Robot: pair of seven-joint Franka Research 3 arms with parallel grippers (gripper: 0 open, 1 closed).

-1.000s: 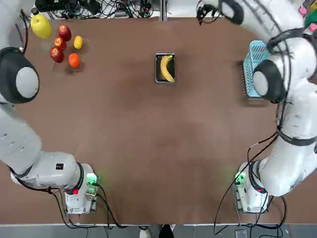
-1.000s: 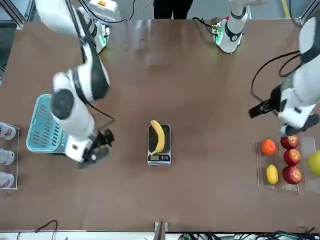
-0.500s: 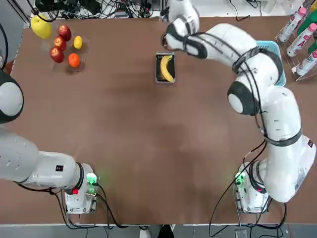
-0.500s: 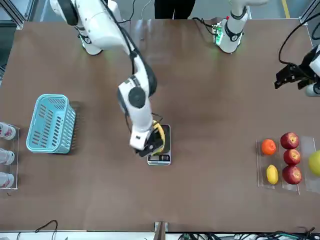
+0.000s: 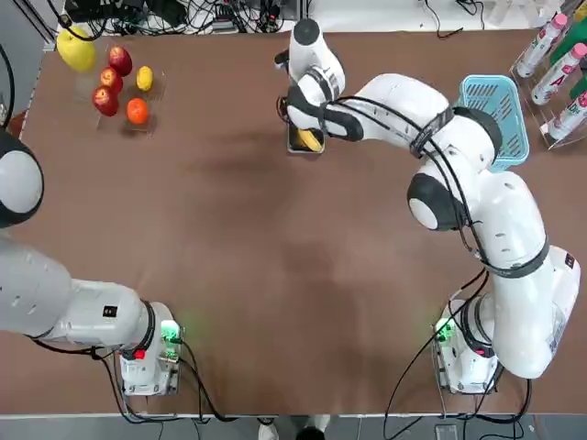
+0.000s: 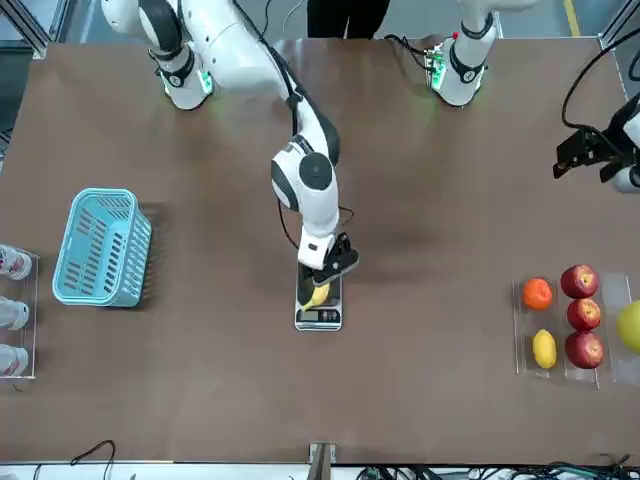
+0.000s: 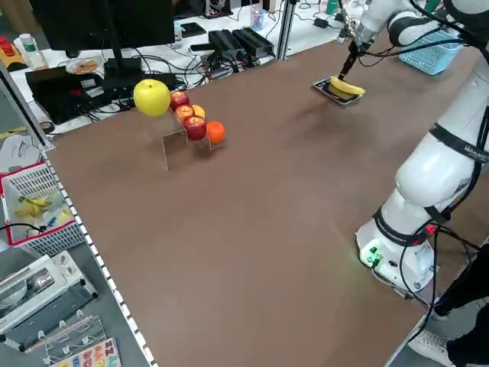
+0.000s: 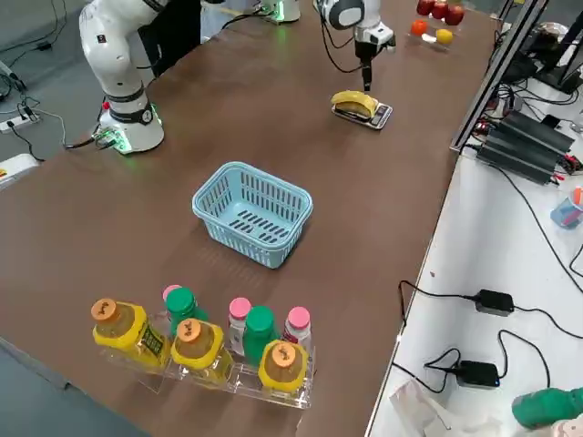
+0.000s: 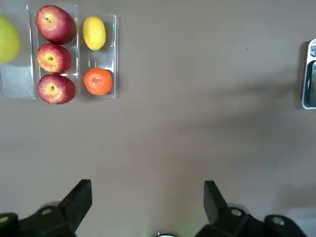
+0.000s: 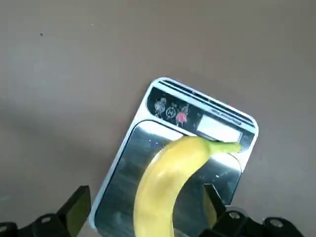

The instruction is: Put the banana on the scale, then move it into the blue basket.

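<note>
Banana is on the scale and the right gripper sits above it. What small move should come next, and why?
Probably lower the right gripper straight down. Its fingers stand open on either side of the banana, which lies on the scale and is not yet gripped. Once lower, it can shut on the fruit, lift, and carry it to the blue basket.

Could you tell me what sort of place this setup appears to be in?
Most likely a robotics lab: two arms are bolted to one brown table, cables and power supplies crowd its far edge, and fruit and bottles stand in neat racks as props.
</note>
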